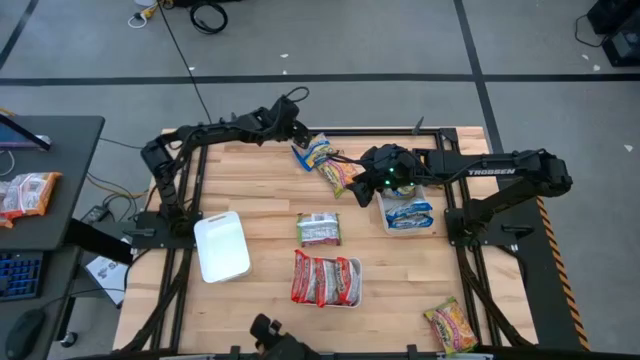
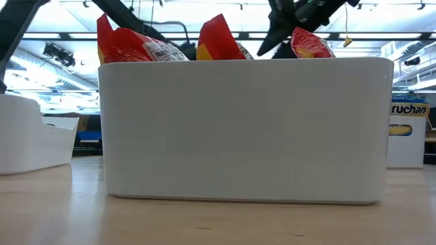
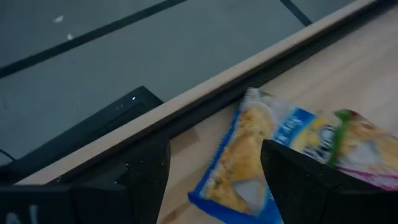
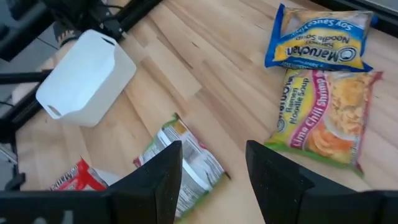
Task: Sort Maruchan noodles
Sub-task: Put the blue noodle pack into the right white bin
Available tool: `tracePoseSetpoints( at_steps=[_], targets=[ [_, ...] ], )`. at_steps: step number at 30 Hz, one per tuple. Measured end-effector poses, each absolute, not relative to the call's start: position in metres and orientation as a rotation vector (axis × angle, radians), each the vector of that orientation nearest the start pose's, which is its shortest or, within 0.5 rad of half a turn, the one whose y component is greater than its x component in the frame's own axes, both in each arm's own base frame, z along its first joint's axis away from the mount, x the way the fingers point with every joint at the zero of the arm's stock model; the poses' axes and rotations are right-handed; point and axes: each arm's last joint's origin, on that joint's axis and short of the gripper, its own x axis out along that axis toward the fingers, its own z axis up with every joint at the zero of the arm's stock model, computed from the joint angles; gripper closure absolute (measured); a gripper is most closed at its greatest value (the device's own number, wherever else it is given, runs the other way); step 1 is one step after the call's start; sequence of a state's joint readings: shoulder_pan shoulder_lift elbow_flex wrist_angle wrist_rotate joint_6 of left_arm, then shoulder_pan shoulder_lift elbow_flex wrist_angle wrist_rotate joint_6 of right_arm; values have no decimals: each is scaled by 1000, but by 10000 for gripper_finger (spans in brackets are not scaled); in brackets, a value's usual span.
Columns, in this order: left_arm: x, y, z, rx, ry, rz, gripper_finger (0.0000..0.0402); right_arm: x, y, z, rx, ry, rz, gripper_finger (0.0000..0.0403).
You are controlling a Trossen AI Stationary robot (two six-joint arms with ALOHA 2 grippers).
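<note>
A blue-and-yellow Maruchan packet (image 1: 312,152) (image 3: 245,165) lies flat near the table's far edge, with a lime-chili packet (image 1: 338,176) (image 4: 326,118) beside it. My left gripper (image 1: 298,133) (image 3: 214,186) hovers open just above the blue packet's far-left end without touching it. My right gripper (image 1: 362,168) (image 4: 208,180) hangs open in the air to the right of these two packets. A green-and-silver packet (image 1: 319,229) (image 4: 183,165) lies flat mid-table. Red packets (image 1: 325,280) (image 2: 129,44) stand in a white tray (image 2: 238,129).
A white tray (image 1: 405,222) under the right arm holds blue packets. An empty white tray (image 1: 222,245) (image 4: 87,78) sits at the left. A yellow-orange packet (image 1: 450,325) lies by the near right corner. Bare wood shows between the trays.
</note>
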State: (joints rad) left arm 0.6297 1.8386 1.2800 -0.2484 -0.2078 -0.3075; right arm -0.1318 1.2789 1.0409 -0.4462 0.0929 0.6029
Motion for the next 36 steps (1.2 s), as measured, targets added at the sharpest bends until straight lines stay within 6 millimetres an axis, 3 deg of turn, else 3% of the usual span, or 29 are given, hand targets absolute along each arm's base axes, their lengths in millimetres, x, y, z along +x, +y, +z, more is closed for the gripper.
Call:
tracePoseSetpoints(
  at_steps=[7,10,14,19,24,32,36],
  targets=[
    [319,255,166,-502,771,891,148,279,-39,294,651,549,-398,220],
    [322,253,150,-537,822,837,148,280,-38,294,680,555,-372,220],
    [331,238,143,-582,867,712,148,279,-34,294,683,576,-331,220],
    [354,199,143,-653,892,347,148,278,-33,284,618,655,-385,220],
    [361,158,144,-561,1036,197,148,281,-44,273,625,682,-509,220],
    [353,139,160,-493,1135,229,148,305,-76,233,787,847,-427,220],
    [338,140,179,-464,1177,279,148,327,-94,228,718,857,-450,220]
  ],
)
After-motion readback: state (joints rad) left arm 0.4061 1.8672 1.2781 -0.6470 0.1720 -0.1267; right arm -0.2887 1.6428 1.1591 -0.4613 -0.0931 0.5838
